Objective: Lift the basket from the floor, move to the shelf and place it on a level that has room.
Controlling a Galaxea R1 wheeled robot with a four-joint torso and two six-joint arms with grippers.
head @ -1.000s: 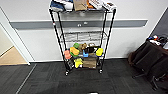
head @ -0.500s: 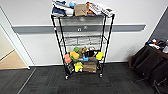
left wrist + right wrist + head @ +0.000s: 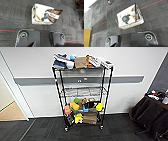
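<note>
So one basket (image 3: pixel 42 21) is sitting flat on the floor (image 3: pixel 15 15), dark carpet tiles, with one dark rounded item (image 3: pixel 46 16) and one printed packet (image 3: pixel 53 15) lying inside it. Both wrist cameras are looking down on it; can't tell the state of either end effector. One shelf (image 3: pixel 82 94) is standing against the white wall (image 3: pixel 32 62); its second-highest level (image 3: pixel 82 92) is looking bare, top tier and lower tiers crowded.
</note>
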